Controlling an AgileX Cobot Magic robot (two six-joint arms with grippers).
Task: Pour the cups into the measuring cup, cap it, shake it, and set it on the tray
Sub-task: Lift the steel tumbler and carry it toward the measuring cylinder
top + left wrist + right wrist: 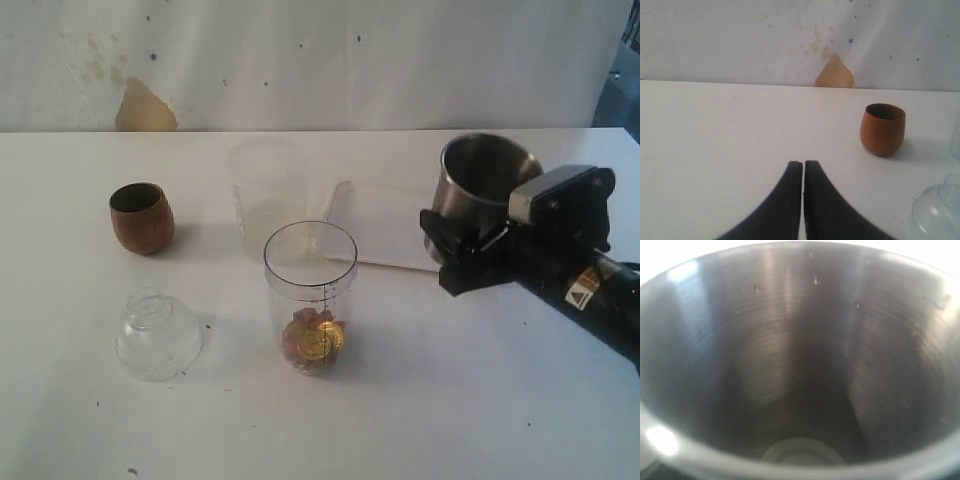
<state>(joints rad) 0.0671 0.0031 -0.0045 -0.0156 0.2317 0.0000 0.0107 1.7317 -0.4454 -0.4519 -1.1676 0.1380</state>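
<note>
Exterior view shows the white table (480, 420) with the white tray (380, 225) lying bare toward the back, nothing set on it unless the steel tumbler (480, 185) at its right end rests there, which cannot be told. The right gripper (465, 250) has its jaws clamped around that tumbler's lower wall, holding it upright, and the right wrist view looks straight into a bare, shiny interior, so this pour seems done. The measuring cup (310, 290) stands upright and uncapped in the middle of the table, in front of the tray, with a small heap of gold and copper coin-like pieces (313, 340) at its bottom. A frosted beaker (265, 195) stands just behind it. The wooden cup (141, 217) sits upright, well to the left; what it holds is hidden. The clear domed lid (157, 335) lies on the table in front of it. The left gripper (803, 165) hangs with jaws pressed together, holding nothing. Left to do, by my reading: the wooden cup's pour, capping, shaking, traying.
</note>
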